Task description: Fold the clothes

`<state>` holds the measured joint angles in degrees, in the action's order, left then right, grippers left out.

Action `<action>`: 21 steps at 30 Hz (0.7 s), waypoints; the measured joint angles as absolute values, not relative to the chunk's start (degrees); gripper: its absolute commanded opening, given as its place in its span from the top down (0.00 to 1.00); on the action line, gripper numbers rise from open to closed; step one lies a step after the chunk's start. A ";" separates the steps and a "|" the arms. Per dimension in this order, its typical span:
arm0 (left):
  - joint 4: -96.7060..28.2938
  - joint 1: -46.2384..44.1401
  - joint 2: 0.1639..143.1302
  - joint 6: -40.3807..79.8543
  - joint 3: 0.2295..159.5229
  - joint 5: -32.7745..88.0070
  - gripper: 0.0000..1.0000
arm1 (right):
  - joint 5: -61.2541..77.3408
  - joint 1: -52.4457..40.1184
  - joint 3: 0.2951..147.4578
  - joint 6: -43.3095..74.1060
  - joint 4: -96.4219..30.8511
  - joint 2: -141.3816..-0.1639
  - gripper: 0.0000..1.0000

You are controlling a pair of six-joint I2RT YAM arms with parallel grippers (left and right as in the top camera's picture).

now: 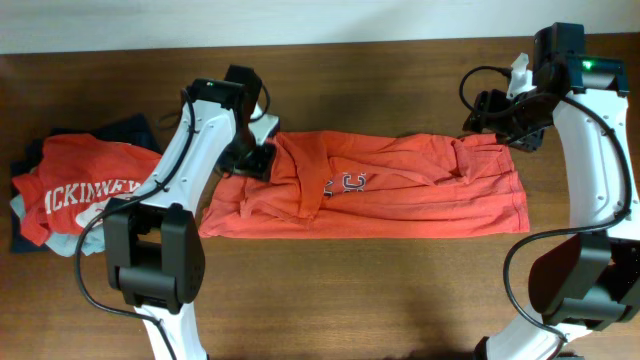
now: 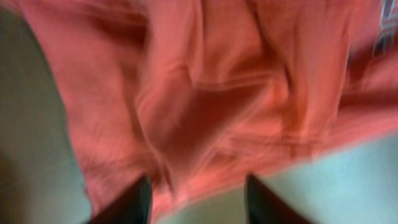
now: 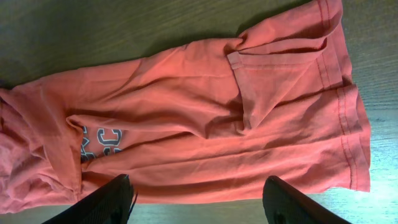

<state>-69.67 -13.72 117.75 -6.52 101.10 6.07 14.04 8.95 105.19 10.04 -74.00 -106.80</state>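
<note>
The brown wooden table (image 1: 400,290) is being covered across its middle by a large orange-red short-sleeved T-shirt (image 1: 400,195) with grey-and-white chest lettering, which is lying folded into a long band, rumpled at its left end. A pile of folded garments (image 1: 80,185), topped by a red shirt with white arched print, is being kept near the table's left edge. The left gripper (image 1: 255,155) is being held at the rumpled end with jaws apart, no cloth being pinched, while the right gripper (image 3: 196,193) is being held wide open above the hemmed right end.
</note>
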 measured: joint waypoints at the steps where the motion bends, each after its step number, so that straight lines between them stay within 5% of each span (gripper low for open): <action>1: -66.46 -13.72 117.75 -6.61 100.97 5.98 0.34 | 14.02 8.95 105.19 10.02 -74.02 -106.80 0.25; 6: -55.75 -13.69 117.95 -6.59 99.70 5.98 0.35 | 14.04 8.95 105.19 9.89 -73.87 -106.78 0.24; 12: -51.03 -13.67 122.96 -6.81 99.50 5.98 0.51 | 14.04 8.95 105.19 9.87 -73.69 -106.78 0.23; 13: -51.05 -13.67 123.94 -6.79 99.35 5.98 0.55 | 14.02 8.95 105.19 9.85 -73.67 -106.78 0.23; 14: -51.07 -13.67 124.68 -6.81 99.20 5.98 0.65 | 14.00 8.95 105.19 9.87 -73.65 -106.78 0.22; 15: -51.13 -13.67 125.71 -6.79 99.02 5.96 0.85 | 13.82 8.95 105.19 9.85 -73.63 -106.78 0.20; 16: -51.13 -13.63 126.13 -6.94 98.98 5.85 0.91 | 13.52 8.95 105.19 9.89 -73.60 -106.78 0.20; 21: -54.11 -12.73 126.26 -4.40 98.96 2.90 0.98 | 11.75 8.95 105.19 9.85 -73.23 -106.80 0.20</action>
